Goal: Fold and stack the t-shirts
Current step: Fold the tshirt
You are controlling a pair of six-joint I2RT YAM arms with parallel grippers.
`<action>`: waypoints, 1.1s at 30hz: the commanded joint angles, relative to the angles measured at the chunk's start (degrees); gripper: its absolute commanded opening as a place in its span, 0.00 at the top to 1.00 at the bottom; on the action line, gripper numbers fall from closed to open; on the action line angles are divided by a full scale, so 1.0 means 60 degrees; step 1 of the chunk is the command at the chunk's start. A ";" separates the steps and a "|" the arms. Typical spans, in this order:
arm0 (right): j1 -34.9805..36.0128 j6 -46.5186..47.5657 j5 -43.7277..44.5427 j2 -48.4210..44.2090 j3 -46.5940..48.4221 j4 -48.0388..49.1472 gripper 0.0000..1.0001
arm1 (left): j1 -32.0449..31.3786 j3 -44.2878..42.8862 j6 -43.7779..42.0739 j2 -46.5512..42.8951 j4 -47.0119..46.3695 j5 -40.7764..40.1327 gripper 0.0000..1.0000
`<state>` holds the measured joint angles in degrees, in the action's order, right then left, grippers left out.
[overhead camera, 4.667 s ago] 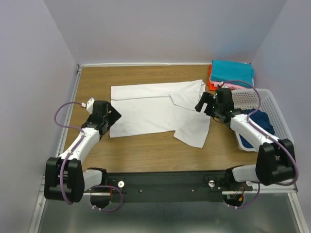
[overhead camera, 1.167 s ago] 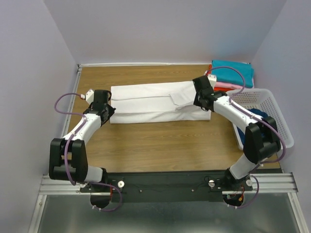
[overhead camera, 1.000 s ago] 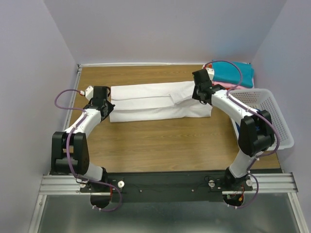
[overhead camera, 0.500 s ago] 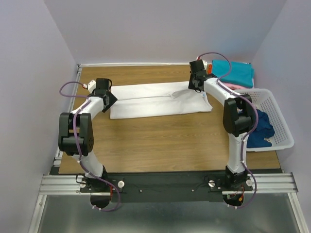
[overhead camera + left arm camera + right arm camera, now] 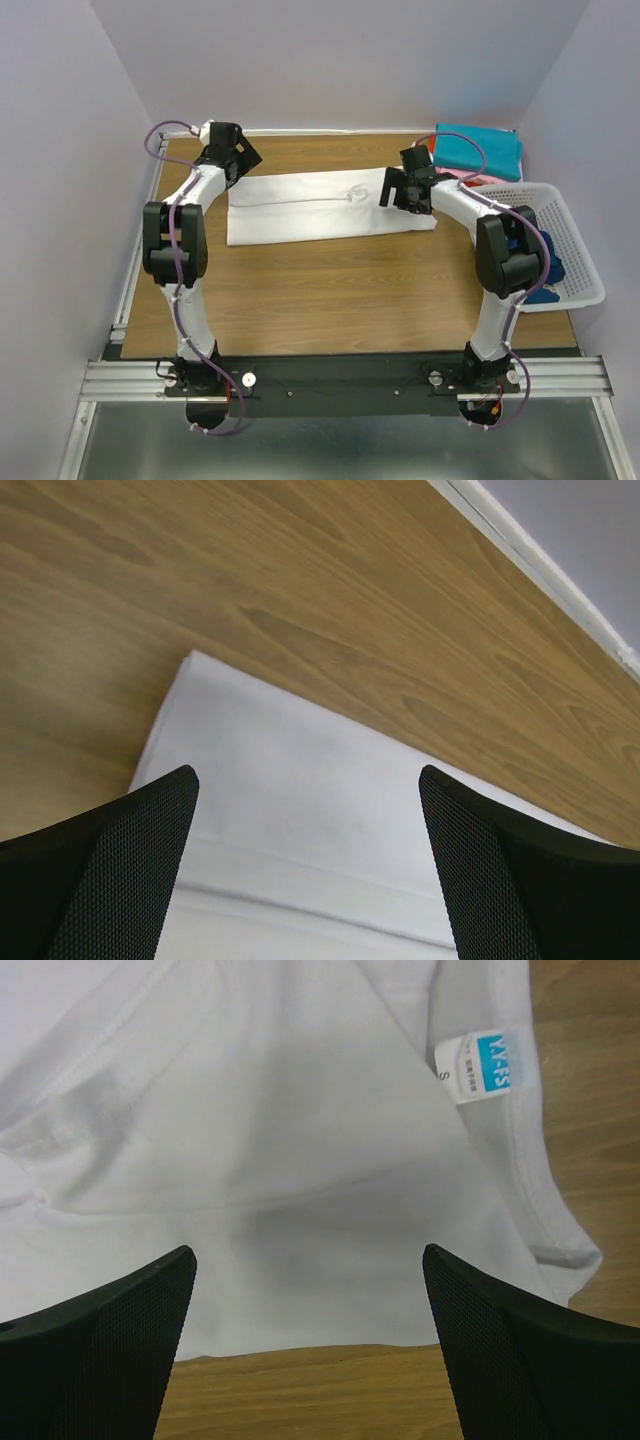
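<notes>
The white t-shirt (image 5: 320,205) lies folded into a long flat strip across the middle of the table. It fills the lower part of the left wrist view (image 5: 330,810) and most of the right wrist view (image 5: 250,1160), where its blue neck label (image 5: 478,1066) shows. My left gripper (image 5: 240,160) is open and empty above the strip's far left corner. My right gripper (image 5: 398,190) is open and empty above the strip's right end. A folded teal shirt (image 5: 480,148) tops a stack with pink and orange edges at the back right. A dark blue shirt (image 5: 540,262) lies in the basket.
The white lattice laundry basket (image 5: 545,215) stands at the right edge, close behind my right arm. The table's back rail (image 5: 300,131) runs just behind my left gripper. Bare wood (image 5: 330,290) spreads in front of the shirt.
Both grippers carried the shirt's near edge back over itself, narrowing it to a strip, then let go. The left gripper has moved toward the back left corner; the right now hovers over the right end.
</notes>
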<state>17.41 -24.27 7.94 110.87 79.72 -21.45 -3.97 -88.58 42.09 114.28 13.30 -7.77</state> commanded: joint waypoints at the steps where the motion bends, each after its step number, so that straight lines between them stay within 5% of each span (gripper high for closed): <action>1: -0.0001 -0.0335 -0.0388 0.0255 -0.0236 0.0323 0.00 | -0.0276 -0.0558 -0.0467 0.1151 0.0068 0.1016 0.02; 9: -0.0118 0.0409 -0.0694 0.1545 0.1183 0.0367 0.00 | -0.0393 0.0054 -0.0422 0.1506 0.0112 0.1076 0.02; 22: -0.0455 0.3151 -0.3197 0.5323 0.6191 0.0441 0.00 | -0.1769 0.5618 0.0909 -0.1759 -0.0429 0.1250 0.02; 27: -0.0441 0.3123 -0.4721 0.6904 0.8213 0.0455 0.00 | -0.3420 0.7450 0.1833 -0.3181 -0.1673 0.2143 0.02; 33: -0.0411 0.3283 -0.5265 0.8064 1.0484 0.0790 0.00 | -0.5428 0.7921 0.2944 -0.4396 -0.1485 0.1590 0.02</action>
<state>14.44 -6.11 -18.28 154.65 137.27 -16.10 -31.11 -43.97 53.69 90.19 -0.56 1.13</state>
